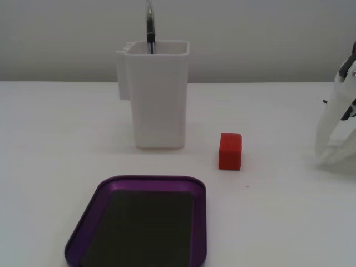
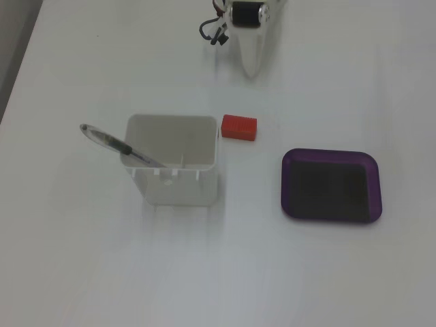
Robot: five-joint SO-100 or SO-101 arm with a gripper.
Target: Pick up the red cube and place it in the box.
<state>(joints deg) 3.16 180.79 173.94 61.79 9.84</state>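
Observation:
The red cube (image 1: 230,151) stands on the white table, right of a tall white container. In a fixed view from above it (image 2: 239,126) lies just off the container's upper right corner. The box, a shallow purple tray (image 1: 150,179) with a dark floor, lies empty near the front edge; from above it (image 2: 331,154) is right of the container. My white gripper (image 1: 325,158) is at the right edge, tips close to the table, well apart from the cube. From above it (image 2: 251,68) points down toward the cube from the top edge. Its jaws look shut and empty.
The tall white plastic container (image 1: 159,105) stands at the table's middle with a pen (image 2: 119,144) leaning in it; it shows from above too (image 2: 176,184). A grey wall runs behind the table.

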